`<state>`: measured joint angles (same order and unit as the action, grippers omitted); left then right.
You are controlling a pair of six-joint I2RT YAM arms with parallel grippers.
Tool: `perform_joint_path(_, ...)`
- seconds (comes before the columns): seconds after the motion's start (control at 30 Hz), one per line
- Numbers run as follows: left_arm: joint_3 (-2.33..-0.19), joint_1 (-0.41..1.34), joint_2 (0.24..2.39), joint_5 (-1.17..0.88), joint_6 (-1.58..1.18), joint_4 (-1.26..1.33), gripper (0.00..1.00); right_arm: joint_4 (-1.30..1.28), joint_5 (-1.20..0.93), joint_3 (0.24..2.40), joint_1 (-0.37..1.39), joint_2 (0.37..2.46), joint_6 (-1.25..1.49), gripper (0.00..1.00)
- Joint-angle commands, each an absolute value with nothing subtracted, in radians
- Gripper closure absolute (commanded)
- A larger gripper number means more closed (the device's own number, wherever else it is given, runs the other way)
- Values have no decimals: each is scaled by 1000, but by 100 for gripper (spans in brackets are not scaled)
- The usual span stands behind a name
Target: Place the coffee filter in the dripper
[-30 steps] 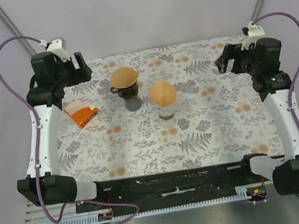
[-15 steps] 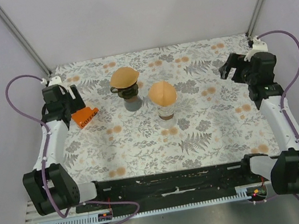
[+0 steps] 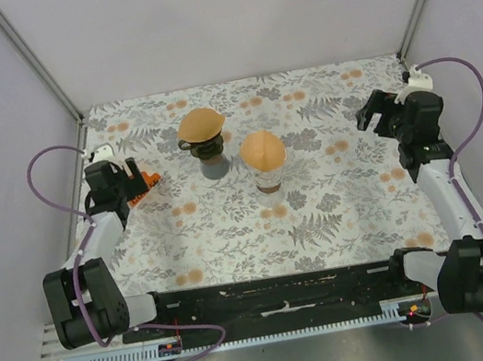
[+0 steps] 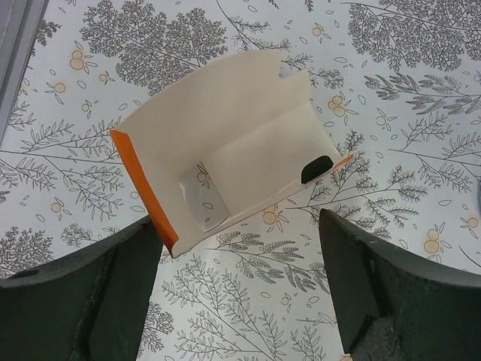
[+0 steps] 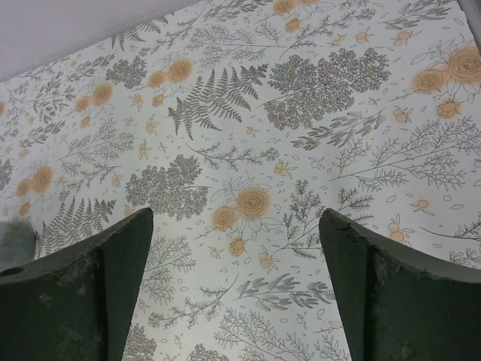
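A brown coffee filter (image 3: 201,123) sits point down in the dark dripper (image 3: 206,147) at the back middle of the table. A second brown filter (image 3: 261,150) rests in a clear glass vessel (image 3: 269,181) just to its right. My left gripper (image 3: 132,181) (image 4: 237,235) hangs open at the left side, low over an open orange-and-white filter box (image 3: 151,180) (image 4: 225,147) lying on the cloth; the box's inside shows only white card. My right gripper (image 3: 367,112) (image 5: 234,219) is open at the right side over bare cloth, holding nothing.
A floral tablecloth (image 3: 321,204) covers the whole table. Grey walls and two frame posts (image 3: 31,58) close in the back and sides. A grey rounded object (image 5: 13,242) shows at the left edge of the right wrist view.
Both arms have dropped lower and folded in towards the table's sides. The left gripper has come down over the filter box, which now hides most of it from above.
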<state>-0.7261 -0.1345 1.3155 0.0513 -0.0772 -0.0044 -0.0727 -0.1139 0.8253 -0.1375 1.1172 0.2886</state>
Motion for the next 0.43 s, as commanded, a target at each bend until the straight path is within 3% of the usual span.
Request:
perform_joint_path(0.0,-695,-138,1312,54,-48,166,11,32,-87,792,-140,1100,287,2)
perform_joint_path(0.23,-664,-138,1331,32,-54,202,11,69,-78,759,-140,1101,295,2)
perform_joint_path(0.4,-654,-137,1344,52,-46,212,11,241,-69,631,-140,1048,282,2)
